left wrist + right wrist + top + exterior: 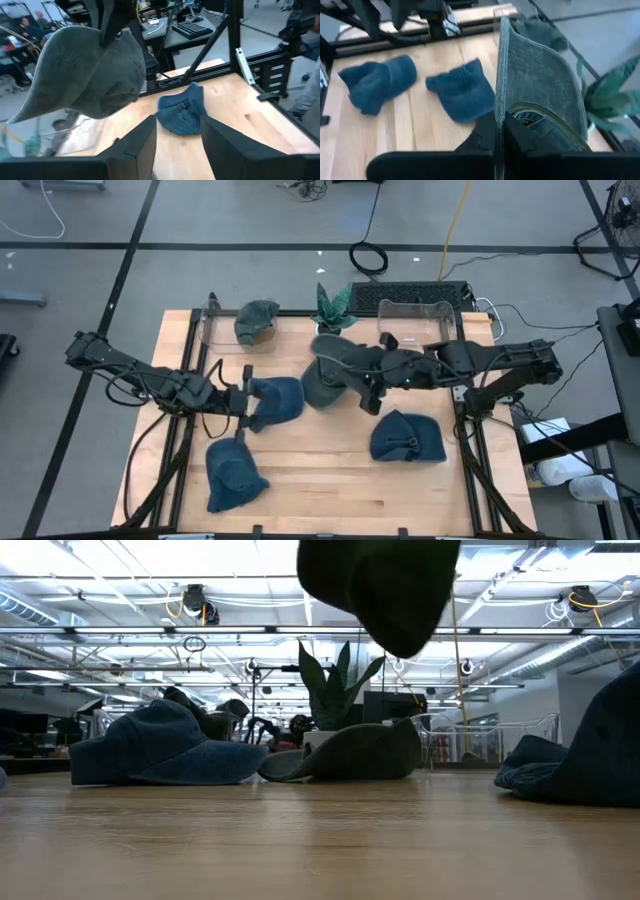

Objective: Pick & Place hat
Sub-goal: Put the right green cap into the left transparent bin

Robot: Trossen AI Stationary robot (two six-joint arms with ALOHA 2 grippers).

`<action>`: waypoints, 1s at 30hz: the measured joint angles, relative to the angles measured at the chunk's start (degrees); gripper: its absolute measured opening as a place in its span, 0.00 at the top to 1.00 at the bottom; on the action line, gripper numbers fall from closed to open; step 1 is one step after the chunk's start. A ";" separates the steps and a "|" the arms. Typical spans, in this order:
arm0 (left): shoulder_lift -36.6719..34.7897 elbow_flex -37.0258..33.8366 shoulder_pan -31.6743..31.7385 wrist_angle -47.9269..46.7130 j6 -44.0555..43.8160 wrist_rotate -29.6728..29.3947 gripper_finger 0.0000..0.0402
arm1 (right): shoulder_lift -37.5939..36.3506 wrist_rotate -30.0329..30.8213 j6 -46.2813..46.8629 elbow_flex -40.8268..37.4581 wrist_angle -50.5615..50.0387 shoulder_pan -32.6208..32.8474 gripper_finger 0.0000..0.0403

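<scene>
Two arms over the worktop (330, 480): right hand (372, 385), just right of frame centre in the high view, clamped on the brim of a grey-green hat (330, 370) that hangs lifted above the wood. Left hand (243, 392), left of centre, fingers (142, 145) parted, gripping nothing, beside a blue hat (275, 400). Other blue hats lie lower left (232, 472) and lower right (407, 438); another hat sits in the clear bin (215, 330), upper left.

Nothing readable is showing anywhere: no lettering, brand, number or sign is standing out on the caps, the arms, the counter or the gear in the room behind.
</scene>
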 joint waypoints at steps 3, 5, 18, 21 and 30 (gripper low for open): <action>0.00 0.00 -0.04 0.68 2.16 -2.93 0.55 | 0.04 0.00 -1.50 0.00 3.80 -0.55 1.00; 0.02 0.00 -0.29 2.08 3.78 -5.78 0.51 | 0.04 0.00 -1.85 0.00 5.74 -1.01 1.00; 0.02 0.00 -0.92 4.77 11.20 -17.84 0.23 | 0.06 -0.02 -5.52 -0.02 20.66 -1.69 1.00; 0.02 0.00 -1.68 5.20 15.45 -18.90 0.20 | 0.06 -0.17 -5.99 -0.02 24.47 -1.69 1.00; 0.02 0.00 -4.26 12.16 28.61 -28.35 0.22 | 0.44 -9.29 -5.49 -0.07 33.80 -4.12 1.00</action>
